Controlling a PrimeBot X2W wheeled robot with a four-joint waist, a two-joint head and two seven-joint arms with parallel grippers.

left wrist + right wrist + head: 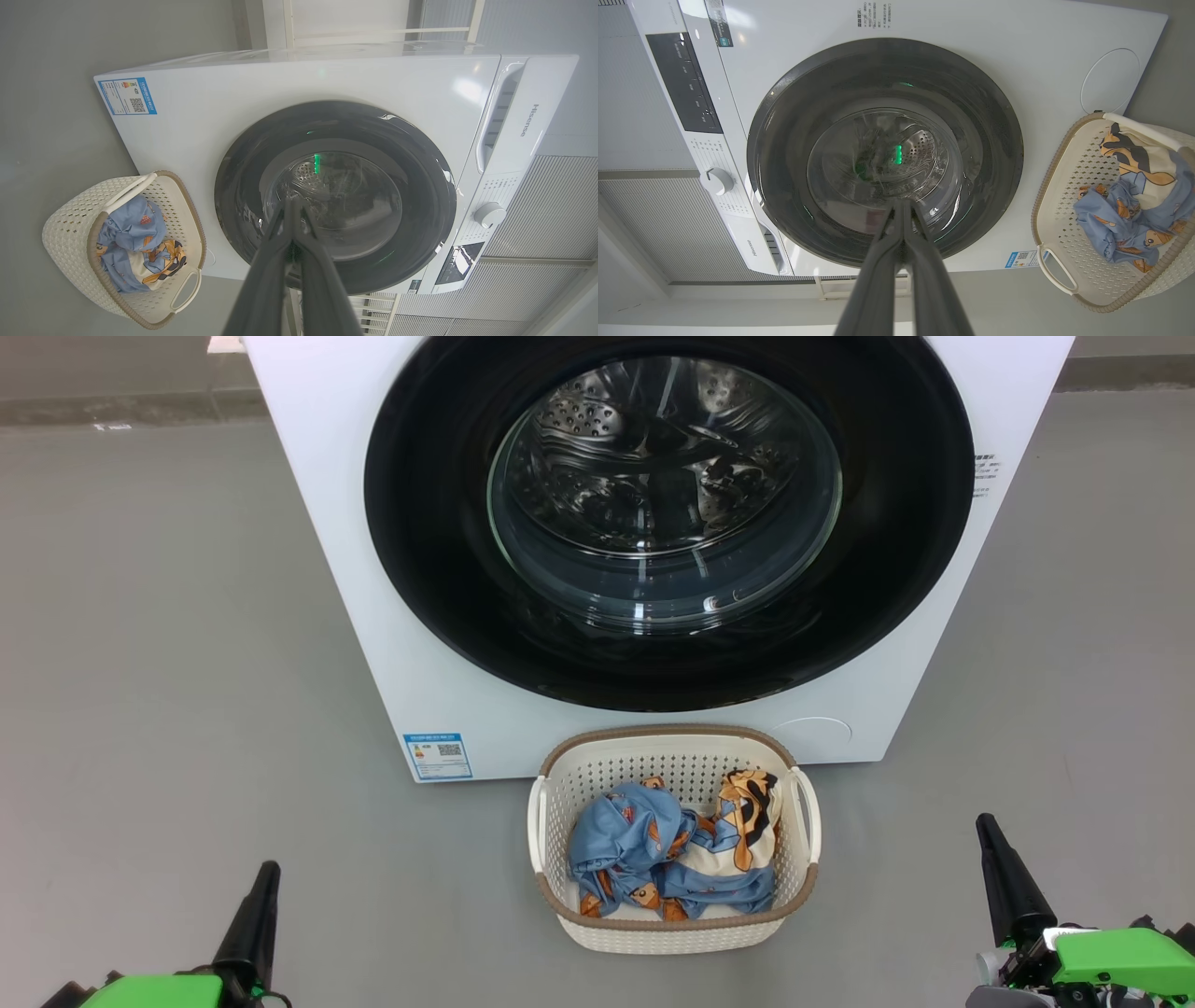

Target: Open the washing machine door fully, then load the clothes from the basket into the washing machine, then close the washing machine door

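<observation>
Nearest, the left end effector [268, 870] and the right end effector [986, 826] sit low at either side. Each has its two fingers pressed together, holds nothing and points toward the machine, which looks like a rest pose before the first step. Between them and a little farther, the basket [672, 735] stands on the floor [140, 663], centred where either arm could likely reach it, with the clothes [653, 849] heaped inside. Just behind it, the washing machine [317, 523] faces the robot. Its door [429, 541] is shut against the front, well apart from both end effectors. Opening it comes first, I judge.
</observation>
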